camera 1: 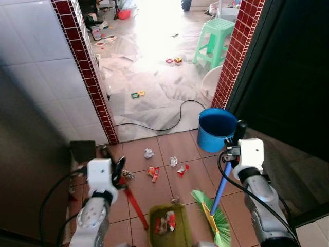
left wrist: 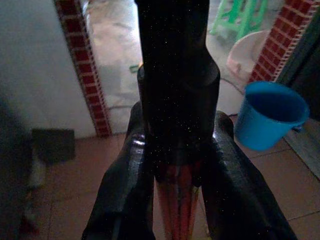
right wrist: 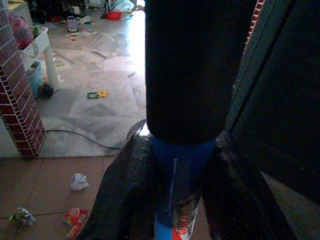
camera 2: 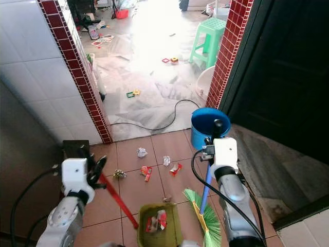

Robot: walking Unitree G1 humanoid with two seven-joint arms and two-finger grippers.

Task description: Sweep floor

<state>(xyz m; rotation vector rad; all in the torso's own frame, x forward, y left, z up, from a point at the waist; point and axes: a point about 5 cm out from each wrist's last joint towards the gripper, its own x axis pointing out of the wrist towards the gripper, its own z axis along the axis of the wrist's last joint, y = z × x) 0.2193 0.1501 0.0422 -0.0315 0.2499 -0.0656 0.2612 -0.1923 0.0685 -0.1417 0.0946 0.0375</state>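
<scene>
My right gripper (camera 1: 237, 135) is shut on the blue handle (camera 1: 222, 185) of a broom whose green bristles (camera 1: 215, 219) rest on the tiles by my feet. My left gripper (camera 1: 117, 172) is shut on the red handle (camera 1: 134, 204) of a green dustpan (camera 1: 168, 226), which holds a few scraps. Litter lies on the terracotta floor ahead: a white paper wad (camera 1: 148, 153), a red wrapper (camera 1: 153, 173), another red and white scrap (camera 1: 182, 169) and a small crumpled bit (camera 1: 127, 175). In the wrist views each handle sits between the black fingers (left wrist: 122, 190), (right wrist: 120, 190).
A blue bucket (camera 1: 216, 128) stands ahead on the right by a red brick pillar (camera 1: 236, 51). Another brick pillar (camera 1: 87, 67) is on the left, with a black cable (camera 1: 164, 126) lying across the doorway between them. Beyond are a green stool (camera 1: 213, 41), toys and a dark door on the right.
</scene>
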